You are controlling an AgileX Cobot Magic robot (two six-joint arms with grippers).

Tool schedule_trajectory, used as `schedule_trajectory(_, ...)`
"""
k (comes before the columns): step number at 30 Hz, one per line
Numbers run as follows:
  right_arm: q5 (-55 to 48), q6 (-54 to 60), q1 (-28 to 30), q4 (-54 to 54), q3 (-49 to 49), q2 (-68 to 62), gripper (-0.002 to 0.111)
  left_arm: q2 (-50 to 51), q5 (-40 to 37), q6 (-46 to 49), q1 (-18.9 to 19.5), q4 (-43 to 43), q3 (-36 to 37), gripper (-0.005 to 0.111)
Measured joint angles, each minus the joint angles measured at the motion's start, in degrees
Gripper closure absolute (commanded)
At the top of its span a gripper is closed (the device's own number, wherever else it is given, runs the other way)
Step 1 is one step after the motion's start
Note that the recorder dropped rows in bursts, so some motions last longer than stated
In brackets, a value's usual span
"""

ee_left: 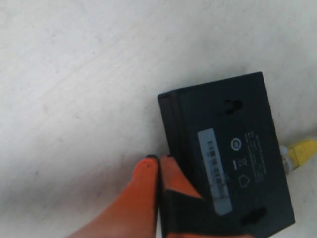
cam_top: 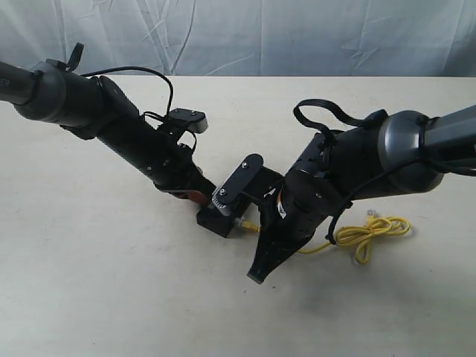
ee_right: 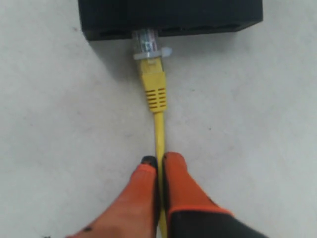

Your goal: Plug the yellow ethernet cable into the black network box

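1. Left arm and right arm: thick, dark grey to black rounded tubes.
2. Black cables loop over both.
3. Fingers: orange, tapered, with black backing lower down.

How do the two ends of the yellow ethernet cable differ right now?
The near end's plug is in a port of the black network box; the far end's plug lies free on the table. The near end runs straight, pinched by the right gripper; the far end curls in a loose knot, untouched. Both carry a small plug.
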State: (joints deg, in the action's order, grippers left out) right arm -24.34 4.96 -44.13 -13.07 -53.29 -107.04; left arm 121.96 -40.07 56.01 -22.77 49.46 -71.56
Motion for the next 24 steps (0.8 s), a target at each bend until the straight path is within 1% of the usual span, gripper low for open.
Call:
schedule_trajectory(14, 0.0, -0.5, 0.0, 0.0, 0.0, 0.0, 0.109, -0.7, -0.1, -4.0, 0.0, -1.9, 0.1, 0.107)
schedule_trajectory(24, 0.3, -0.5, 0.0, 0.0, 0.0, 0.0, 0.109, -0.7, -2.6, -4.4, 0.0, -1.9, 0.1, 0.107)
